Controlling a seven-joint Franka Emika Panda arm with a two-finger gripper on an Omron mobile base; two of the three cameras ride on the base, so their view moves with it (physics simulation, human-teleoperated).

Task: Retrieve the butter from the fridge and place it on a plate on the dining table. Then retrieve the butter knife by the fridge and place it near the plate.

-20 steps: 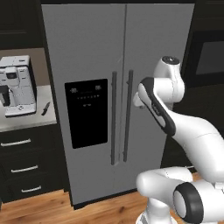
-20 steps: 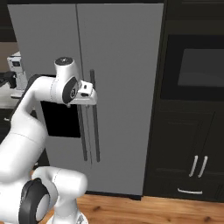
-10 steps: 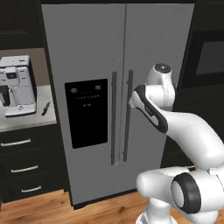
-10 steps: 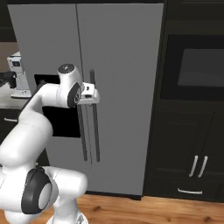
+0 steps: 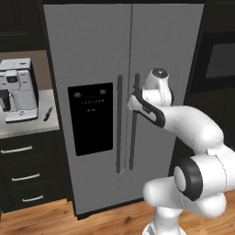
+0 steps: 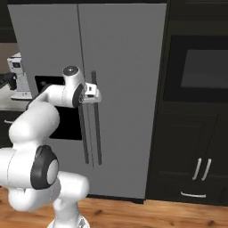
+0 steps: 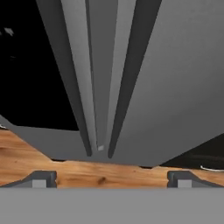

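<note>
The grey fridge (image 5: pixel 96 59) stands with both doors shut, so the butter is hidden. My gripper (image 5: pixel 132 97) is just in front of the two door handles (image 5: pixel 133 137), about in line with the door seam. From the right base view the gripper (image 6: pixel 95 93) sits at the top of the two handles (image 6: pixel 96 133). Looking down the doors in the hand view, the gripper (image 7: pixel 111 179) is open, its fingertips (image 7: pixel 42 179) set wide with both handles (image 7: pixel 127 78) running between them. The dark butter knife (image 5: pixel 47 114) lies on the counter left of the fridge. Plate and dining table are out of view.
A white coffee machine (image 5: pixel 18 94) stands on the counter (image 5: pixel 27 128) beside the knife, above dark drawers (image 5: pixel 25 176). Black cabinets with a built-in oven (image 6: pixel 202 67) flank the fridge on the right. Wooden floor (image 6: pixel 147 213) lies below.
The hand has moved closer to the fridge, from farther out in front of the doors to just short of the handles. The jaws stay open. The fridge doors have not moved.
</note>
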